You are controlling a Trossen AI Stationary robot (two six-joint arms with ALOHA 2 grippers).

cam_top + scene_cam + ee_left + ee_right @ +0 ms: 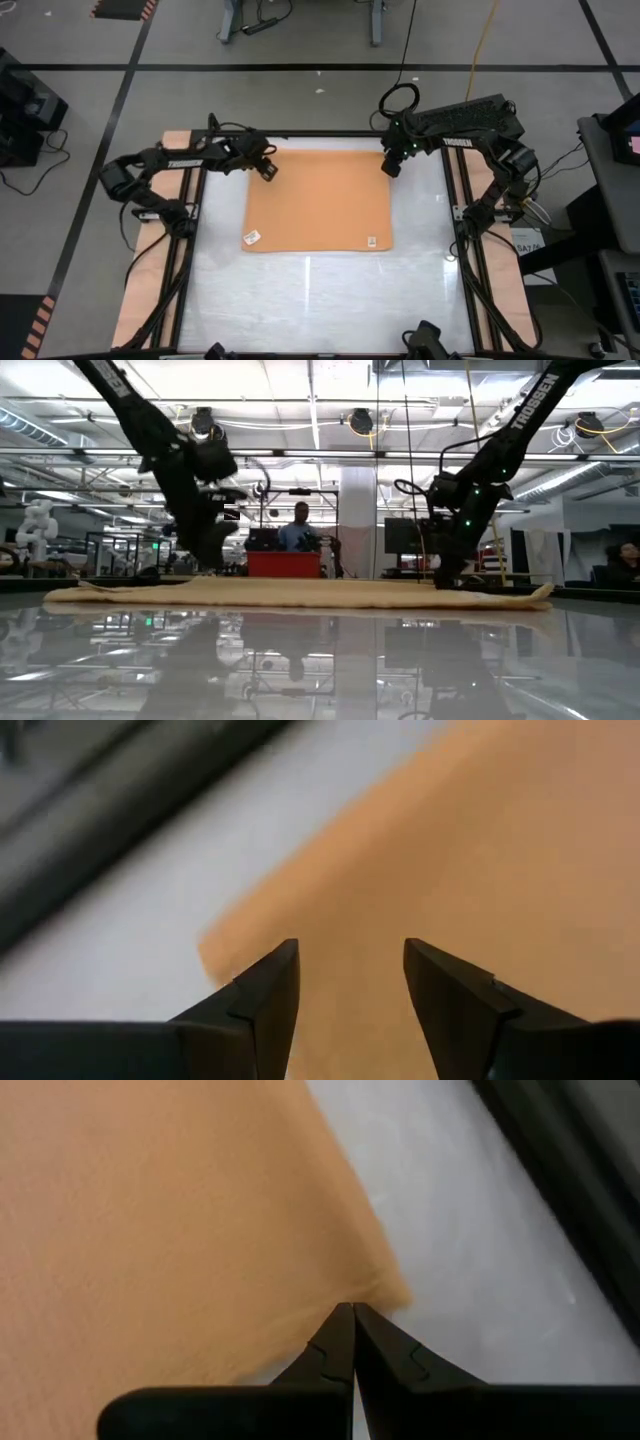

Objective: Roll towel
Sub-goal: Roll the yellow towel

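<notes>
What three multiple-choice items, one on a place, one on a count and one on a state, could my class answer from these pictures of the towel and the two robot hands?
1. Where does the towel lie on the table?
A. On its far half, between the arms
B. At the near edge
C. Hanging off the left side

2. How many small white tags show on the towel in the high view?
A. None
B. Two
C. Five

3. How do the two hands stand?
A. Both open
B. Left open, right shut
C. Left shut, right open

Answers:
1 A: the high view shows the towel flat on the far half, with bare white tabletop nearer the camera.
2 B: one tag sits at the near left corner, another near the near right corner.
3 B: the left hand shows a gap between its fingers over the towel's corner; the right hand has its tips together at the towel's edge.
</notes>
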